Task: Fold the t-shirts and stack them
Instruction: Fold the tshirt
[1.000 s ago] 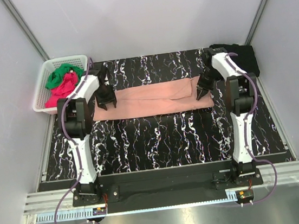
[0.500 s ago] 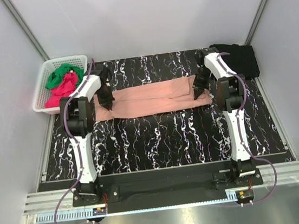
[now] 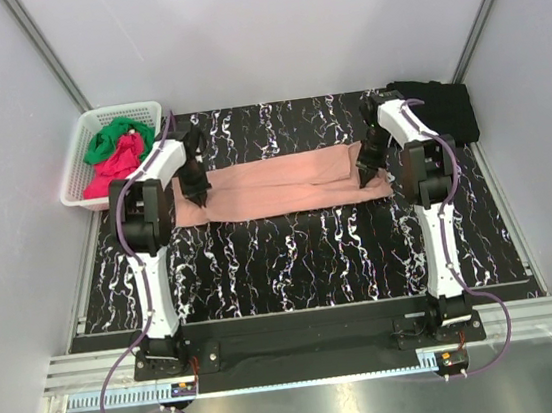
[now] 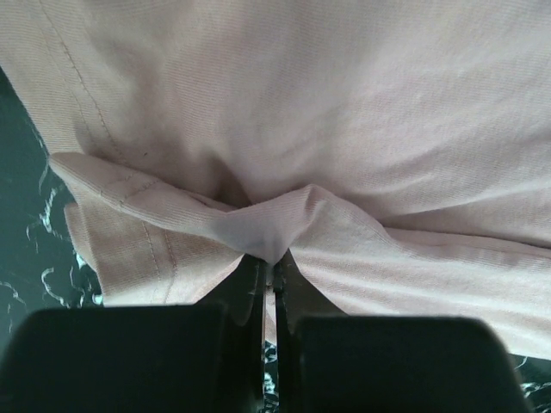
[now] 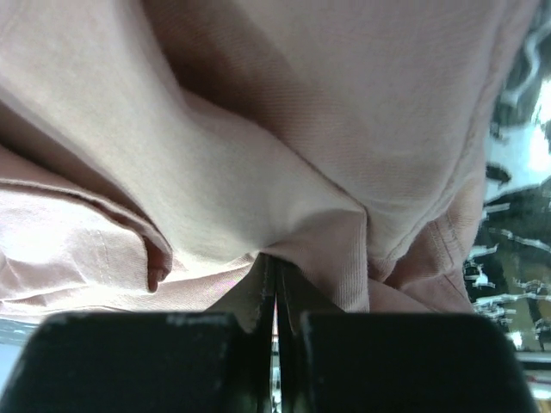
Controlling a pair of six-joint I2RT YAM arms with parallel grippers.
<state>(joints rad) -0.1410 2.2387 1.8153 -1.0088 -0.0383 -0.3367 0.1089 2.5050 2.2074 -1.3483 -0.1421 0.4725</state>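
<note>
Where the salmon-pink t-shirt (image 3: 279,186) lies as a long band across the far half of the marbled surface (image 3: 292,255), we see the left claw (image 4: 269,267) pinching a pleat at its left end and the right claw (image 5: 275,271) pinching its right end. A black t-shirt (image 3: 445,107) lies far right, a white basket (image 3: 72,177) far left.

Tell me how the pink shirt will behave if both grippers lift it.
Probably floppy: the pink shirt bunches into soft folds where the left gripper and right gripper pinch it, so its middle would likely sag. The cloth looks thin at the hem, so probably light. Each pinch holds only a small tuck, so a jerk might pull it free.
</note>
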